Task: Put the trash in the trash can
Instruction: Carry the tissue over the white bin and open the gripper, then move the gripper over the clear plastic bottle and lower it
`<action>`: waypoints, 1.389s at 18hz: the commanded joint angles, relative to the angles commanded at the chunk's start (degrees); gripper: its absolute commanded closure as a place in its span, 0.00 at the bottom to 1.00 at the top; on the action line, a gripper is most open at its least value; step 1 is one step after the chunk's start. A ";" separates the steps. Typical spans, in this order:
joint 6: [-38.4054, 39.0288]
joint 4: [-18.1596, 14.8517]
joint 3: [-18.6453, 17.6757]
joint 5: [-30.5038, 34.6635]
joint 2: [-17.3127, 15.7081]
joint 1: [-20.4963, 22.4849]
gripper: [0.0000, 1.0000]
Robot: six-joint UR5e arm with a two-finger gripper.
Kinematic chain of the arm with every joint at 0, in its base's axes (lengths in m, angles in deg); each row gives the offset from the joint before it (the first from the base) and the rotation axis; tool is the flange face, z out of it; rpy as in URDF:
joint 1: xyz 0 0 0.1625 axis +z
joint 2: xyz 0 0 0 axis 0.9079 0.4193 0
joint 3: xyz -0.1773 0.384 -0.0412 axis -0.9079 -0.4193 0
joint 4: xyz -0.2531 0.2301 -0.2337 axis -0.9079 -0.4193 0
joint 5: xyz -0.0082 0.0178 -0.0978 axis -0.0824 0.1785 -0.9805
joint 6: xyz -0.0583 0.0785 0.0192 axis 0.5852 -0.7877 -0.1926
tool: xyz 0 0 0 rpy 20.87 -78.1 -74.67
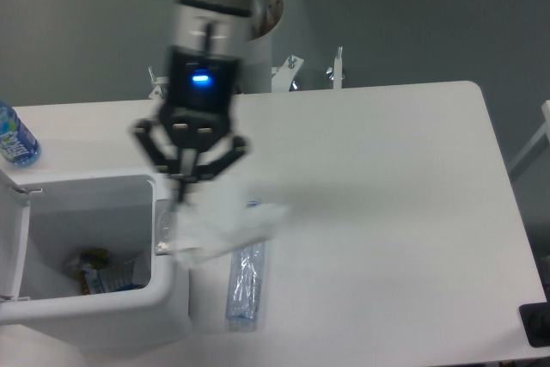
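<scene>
- Gripper [183, 188] is up off the bench, above the right rim of the trash can [172, 298]; view is motion-blurred.
- Fingers together, clamped on the crumpled wrapper [225, 225].
- Wrapper hangs below the fingertips, clear of the bench surface. It spans from the can's right rim out over the cap end of the flattened bottle [246, 285], hiding the bottle's shoulder but not its cap.
- Wrapper is not inside the can; most of it is still to the right of the rim.
- Flattened bottle lies on the bench just beside the can's right wall, lengthwise toward the bench's front edge. It doesn't touch the can.
- Trash can sits at the bench's front-left corner, lid [10, 238] swung open to the left. Grey latch tab [162, 223] on the right rim is partly covered by the wrapper.
- Some rubbish [101, 272] is lying in the bottom of the can; too small to identify.
- Blue-labelled water bottle [15, 138] stands at the bench's left edge, behind the can, well apart from the gripper.
</scene>
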 joint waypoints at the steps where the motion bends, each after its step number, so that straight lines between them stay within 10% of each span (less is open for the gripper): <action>1: 0.09 0.00 -0.35 0.00 -0.26 -0.79 1.00; 3: 0.26 -0.09 -0.79 0.09 -0.53 -1.41 0.82; 5: 0.09 0.00 -0.44 0.35 -0.44 -1.41 0.15; 6: 0.44 0.00 -0.01 0.44 -0.35 -1.41 0.05; 12: 3.69 -0.09 1.05 0.26 -0.53 1.65 0.00; 20: 4.31 -0.62 -1.93 -0.09 0.52 16.23 0.00; 25: 3.60 -0.79 -3.78 0.70 5.96 18.01 0.00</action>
